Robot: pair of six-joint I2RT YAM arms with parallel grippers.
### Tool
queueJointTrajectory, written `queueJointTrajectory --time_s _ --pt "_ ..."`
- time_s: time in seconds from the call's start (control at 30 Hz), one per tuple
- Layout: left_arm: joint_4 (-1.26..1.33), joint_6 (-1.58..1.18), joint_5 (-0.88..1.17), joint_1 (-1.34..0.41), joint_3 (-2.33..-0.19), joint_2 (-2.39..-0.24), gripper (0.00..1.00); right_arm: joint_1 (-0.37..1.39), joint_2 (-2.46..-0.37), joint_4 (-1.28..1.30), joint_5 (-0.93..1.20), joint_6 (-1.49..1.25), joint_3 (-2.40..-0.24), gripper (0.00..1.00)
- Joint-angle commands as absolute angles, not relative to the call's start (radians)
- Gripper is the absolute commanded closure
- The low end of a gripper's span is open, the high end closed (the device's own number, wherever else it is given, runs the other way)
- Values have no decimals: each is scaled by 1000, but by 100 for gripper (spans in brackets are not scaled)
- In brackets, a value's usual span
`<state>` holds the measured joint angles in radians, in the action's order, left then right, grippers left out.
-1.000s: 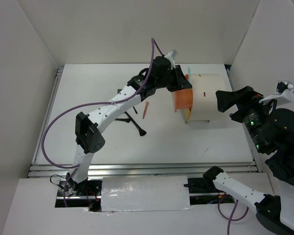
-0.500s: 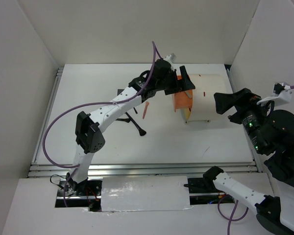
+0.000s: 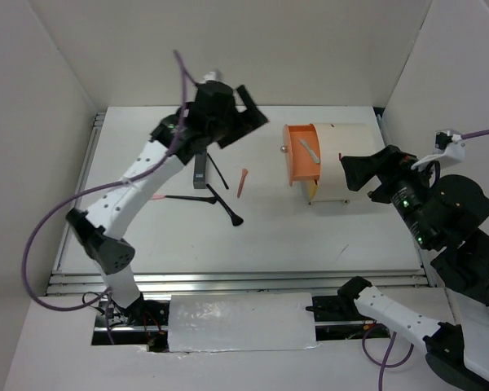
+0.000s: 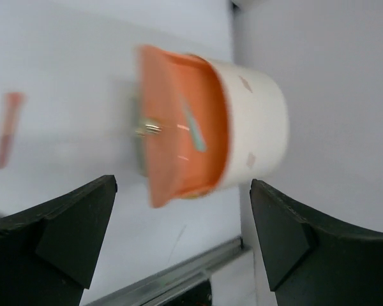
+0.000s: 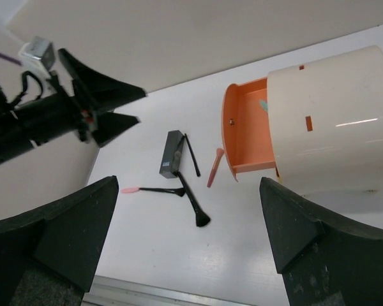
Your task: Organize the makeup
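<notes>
Below and behind my left gripper [image 3: 246,120], spread wide and empty, lie the dark grey rectangular tube [image 3: 200,171] and short orange-pink stick [image 3: 242,183]; between picks, I judge, so next comes a swing left past both.

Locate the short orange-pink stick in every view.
Top external: orange-pink stick at centre, just left of the orange drawer.
Left wrist: stick blurred at the far left edge; drawer mid-frame.
Right wrist: stick at centre, left of the drawer.
Shared landmark: the open orange drawer.
</notes>
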<state>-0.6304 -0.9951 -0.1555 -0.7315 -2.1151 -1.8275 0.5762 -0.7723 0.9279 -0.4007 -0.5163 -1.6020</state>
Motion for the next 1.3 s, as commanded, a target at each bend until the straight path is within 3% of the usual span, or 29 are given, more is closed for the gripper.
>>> queueJointTrajectory --time_s 0.0,0.2,0.33,0.73,1.27 --pt "-944 -1187 -415 -576 -1995 -1697 0 580 -822 891 -296 -483 -1594 0" --pt "-1043 -1250 -463 -309 -1607 -1542 1 581 -862 865 -151 -479 -1559 0" --pt "-967 -1217 -398 -167 -1490 -1551 1 581 -911 874 -31 -456 -1580 0" --pt "-1025 -1232 -396 -48 -1649 -1956 1 581 -904 887 48 -472 -1548 0" --pt "-881 -1281 -354 -11 -1477 -2025 6 580 -931 903 17 -466 -1568 0"
